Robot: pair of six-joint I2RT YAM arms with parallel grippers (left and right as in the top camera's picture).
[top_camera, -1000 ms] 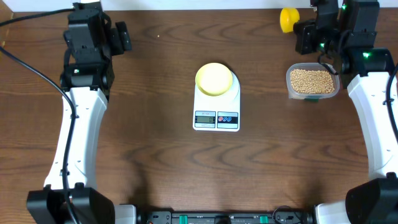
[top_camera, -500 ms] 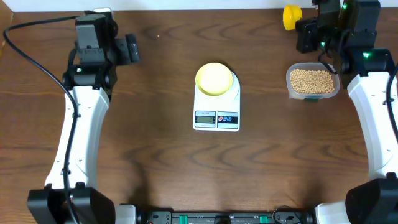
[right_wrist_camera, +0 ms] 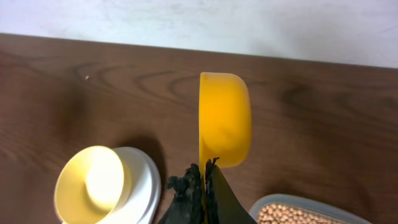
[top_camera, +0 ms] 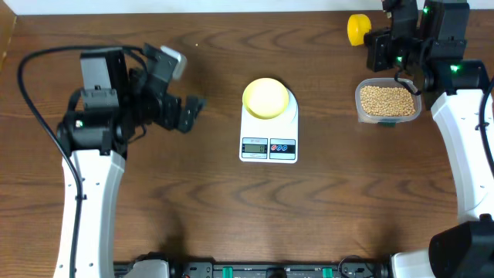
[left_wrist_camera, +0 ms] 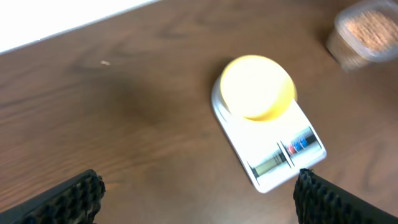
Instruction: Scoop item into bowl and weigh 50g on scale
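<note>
The pale yellow-green bowl [top_camera: 266, 97] stands empty on the white scale [top_camera: 268, 130] at the table's middle; both also show in the left wrist view, bowl [left_wrist_camera: 256, 86] and scale [left_wrist_camera: 273, 151]. The tan beans [top_camera: 387, 100] fill a clear tub [top_camera: 361, 110] at the right. My right gripper [top_camera: 377, 40] is shut on the handle of a bright yellow scoop [top_camera: 357, 26] [right_wrist_camera: 224, 118], held on edge above the table behind the tub. My left gripper [top_camera: 179, 86] is open and empty, left of the scale [left_wrist_camera: 199, 196].
The bowl [right_wrist_camera: 90, 184] and the tub's beans [right_wrist_camera: 292, 215] show low in the right wrist view. A white wall runs along the table's far edge. Black cables trail by the left arm.
My left arm has swung from the far left corner toward the scale, its gripper now pointing at it. The right gripper with the scoop has barely shifted.
</note>
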